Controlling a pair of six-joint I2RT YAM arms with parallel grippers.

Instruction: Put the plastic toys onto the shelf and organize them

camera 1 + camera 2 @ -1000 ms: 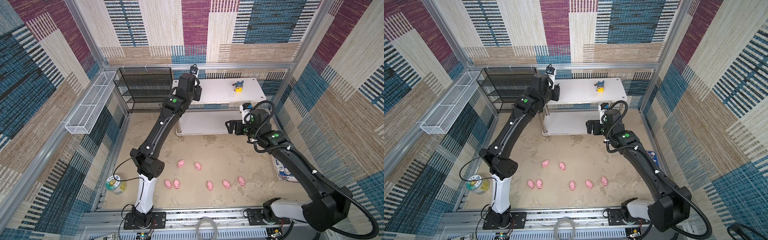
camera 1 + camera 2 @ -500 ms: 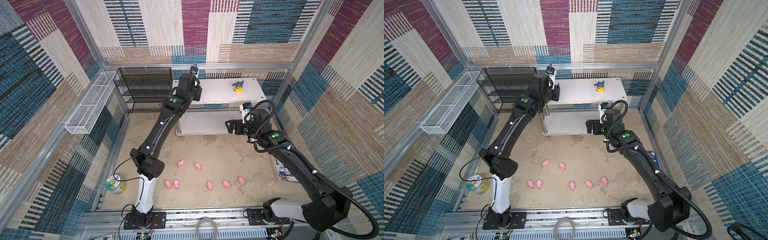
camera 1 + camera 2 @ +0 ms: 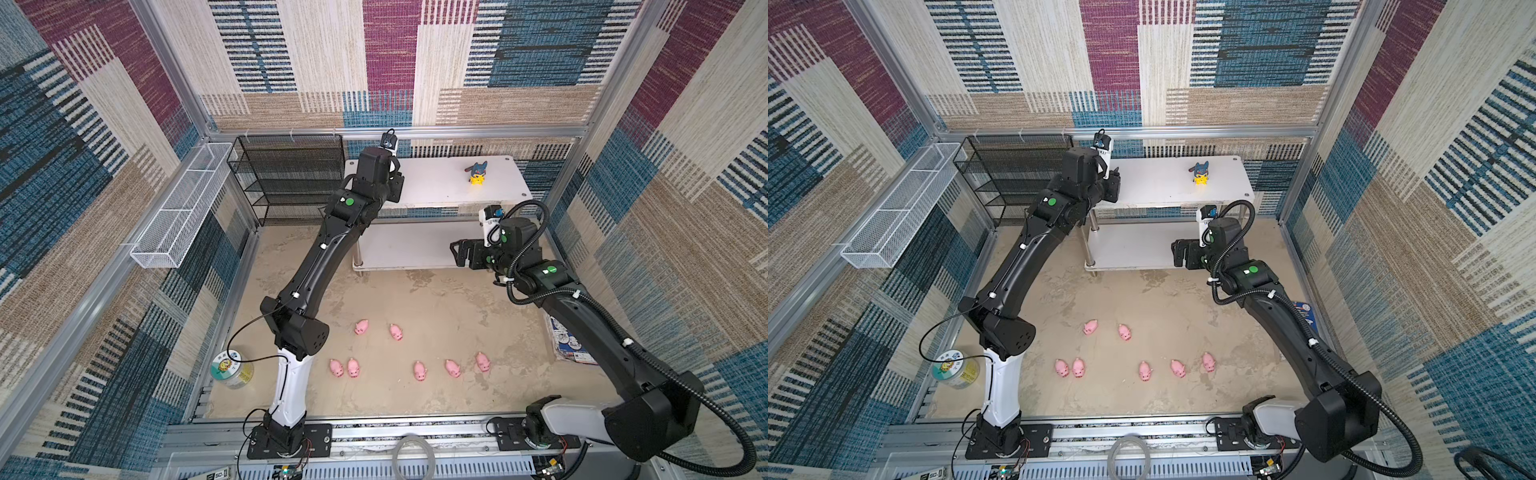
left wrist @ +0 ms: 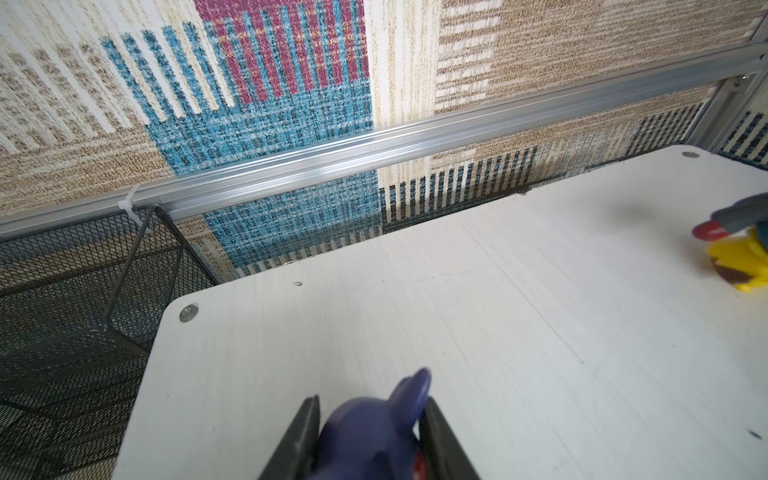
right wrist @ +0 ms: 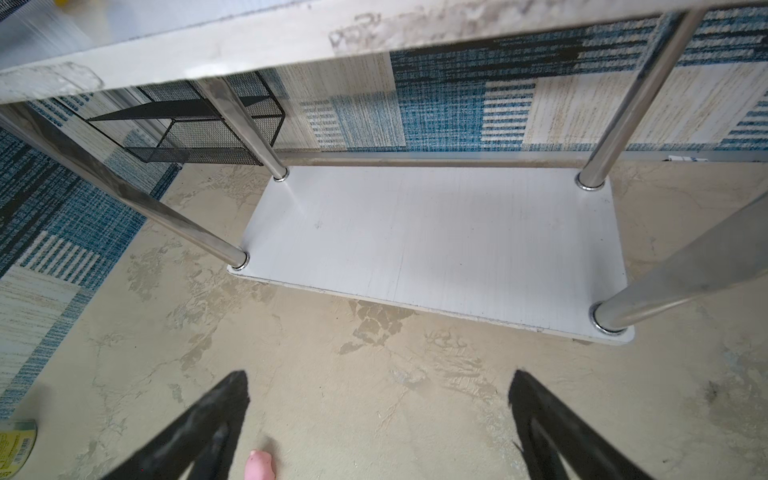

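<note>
Left claw [image 4: 371,409] pinches a purple-hooded figure [image 4: 365,440] between both fingers, low over the top of the shelf [image 4: 498,311], at its left end. Whether the figure touches the board I can't tell. The twin figure [image 3: 478,173] stands on that same tier, well off to the right along the shelf's long axis, so there's bare board right under the claw. Right claw [image 5: 379,380] is spread wide and empty, hovering before the lower tier. Seven pigs [image 3: 419,370] wait on the floor, back toward the arm bases, and the free right arm looks handier for them. The jar [image 3: 231,369] has a printed label, too small to read.
</note>
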